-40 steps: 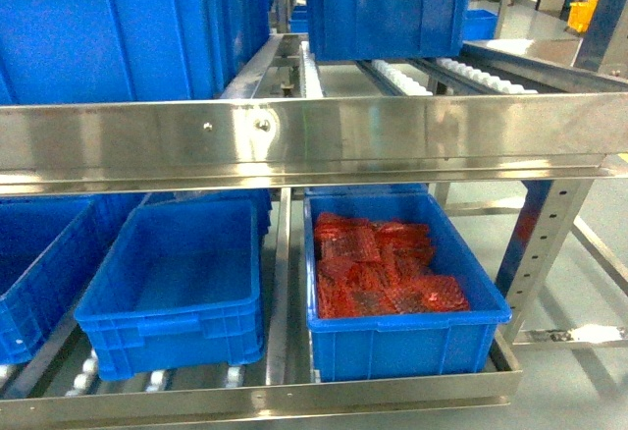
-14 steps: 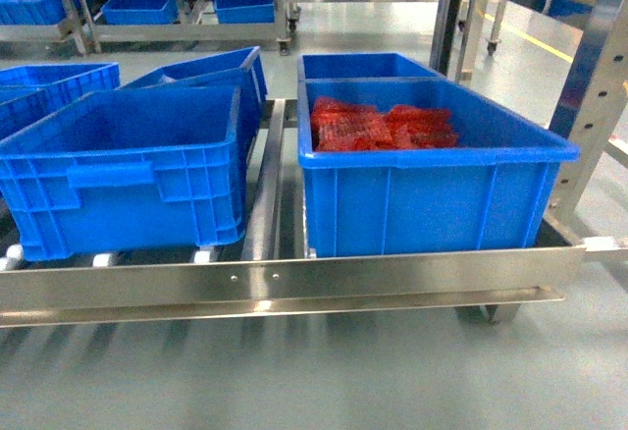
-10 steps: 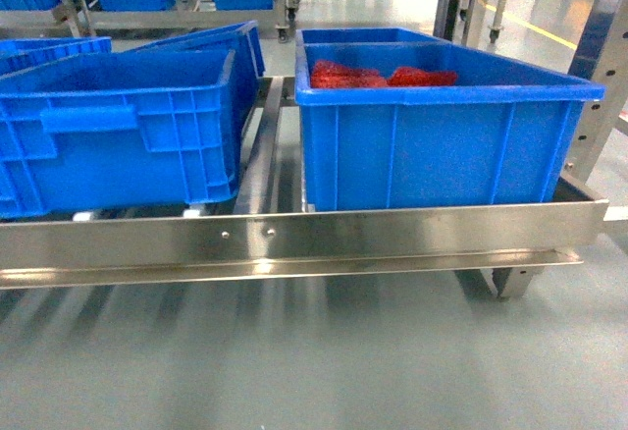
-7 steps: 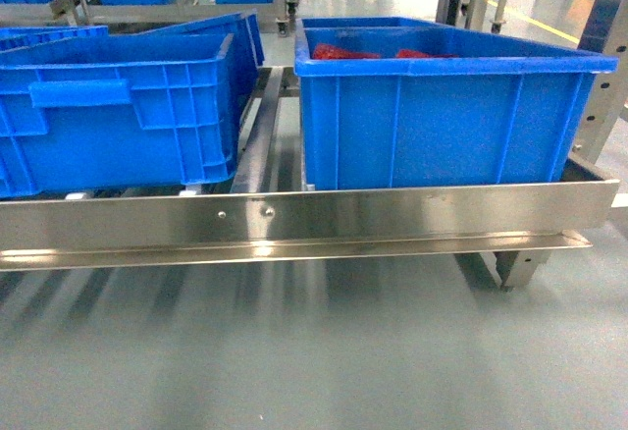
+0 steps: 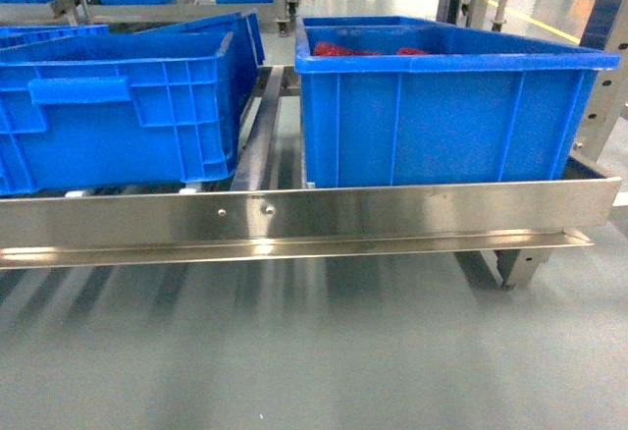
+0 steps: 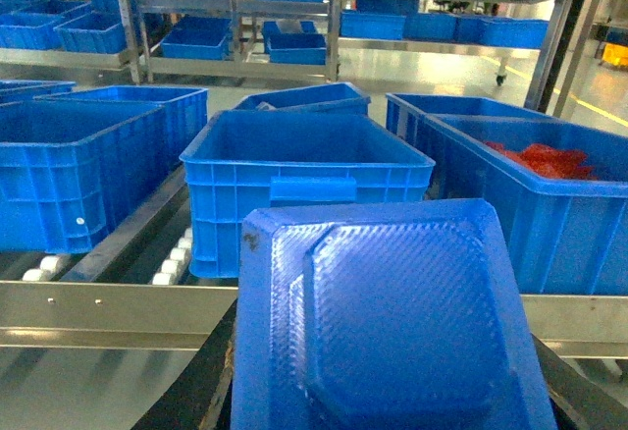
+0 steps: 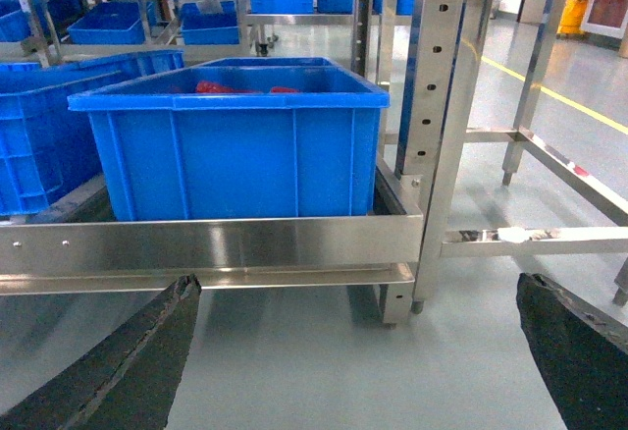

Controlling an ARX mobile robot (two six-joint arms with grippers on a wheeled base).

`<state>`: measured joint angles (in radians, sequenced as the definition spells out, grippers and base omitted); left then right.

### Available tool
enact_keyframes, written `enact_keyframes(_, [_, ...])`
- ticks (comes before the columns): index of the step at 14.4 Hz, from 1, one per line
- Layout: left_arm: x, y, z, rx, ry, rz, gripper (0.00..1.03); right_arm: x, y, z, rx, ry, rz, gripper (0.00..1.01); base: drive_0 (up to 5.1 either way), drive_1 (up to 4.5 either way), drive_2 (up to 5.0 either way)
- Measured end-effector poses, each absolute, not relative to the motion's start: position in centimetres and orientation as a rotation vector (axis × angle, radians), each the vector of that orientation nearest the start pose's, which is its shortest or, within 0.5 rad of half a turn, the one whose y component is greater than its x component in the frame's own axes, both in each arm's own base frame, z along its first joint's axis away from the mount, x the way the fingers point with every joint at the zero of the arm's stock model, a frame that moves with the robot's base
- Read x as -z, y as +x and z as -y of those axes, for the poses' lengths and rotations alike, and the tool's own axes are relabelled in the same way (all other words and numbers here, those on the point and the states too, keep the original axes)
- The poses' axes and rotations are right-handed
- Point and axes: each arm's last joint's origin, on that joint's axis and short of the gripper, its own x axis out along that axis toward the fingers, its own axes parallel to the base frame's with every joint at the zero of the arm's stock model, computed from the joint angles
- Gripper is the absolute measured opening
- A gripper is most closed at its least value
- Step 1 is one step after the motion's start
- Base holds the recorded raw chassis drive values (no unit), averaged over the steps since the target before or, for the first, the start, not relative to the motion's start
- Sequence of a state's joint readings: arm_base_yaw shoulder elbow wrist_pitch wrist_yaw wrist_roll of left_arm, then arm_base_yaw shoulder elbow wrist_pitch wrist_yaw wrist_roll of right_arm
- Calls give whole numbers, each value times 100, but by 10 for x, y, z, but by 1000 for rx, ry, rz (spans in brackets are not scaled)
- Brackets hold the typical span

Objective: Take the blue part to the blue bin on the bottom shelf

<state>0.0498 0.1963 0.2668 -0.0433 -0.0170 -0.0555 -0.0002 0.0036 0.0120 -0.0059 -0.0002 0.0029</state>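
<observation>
The blue part (image 6: 392,322), a flat textured plastic piece with a raised eight-sided middle, fills the lower left wrist view. My left gripper (image 6: 392,396) is shut on it, with dark fingers (image 6: 201,391) showing at both sides. Beyond it an empty blue bin (image 6: 304,170) (image 5: 118,106) stands on the bottom shelf (image 6: 98,307) (image 5: 294,216), behind the steel front rim. My right gripper (image 7: 358,351) hangs open over bare floor in front of the shelf rim (image 7: 196,243). Neither gripper shows in the head view.
A blue bin holding red parts (image 5: 442,106) (image 7: 235,145) (image 6: 530,204) sits on the shelf's right half. More blue bins (image 6: 69,170) stand to the left. A perforated steel upright (image 7: 442,106) rises at the shelf's right corner. Further racks with bins (image 6: 235,37) stand behind.
The head view has dropped from the upper tier to the bottom shelf, so the bins now show side-on. Over the last half second it has barely moved.
</observation>
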Motion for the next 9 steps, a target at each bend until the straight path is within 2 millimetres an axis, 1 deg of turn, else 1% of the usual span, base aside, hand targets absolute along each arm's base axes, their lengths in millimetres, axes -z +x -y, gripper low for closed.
enact_keyframes(9, [-235, 98, -5, -64, -55, 29, 44, -167, 97, 0, 0, 3, 5, 98, -12, 406, -431])
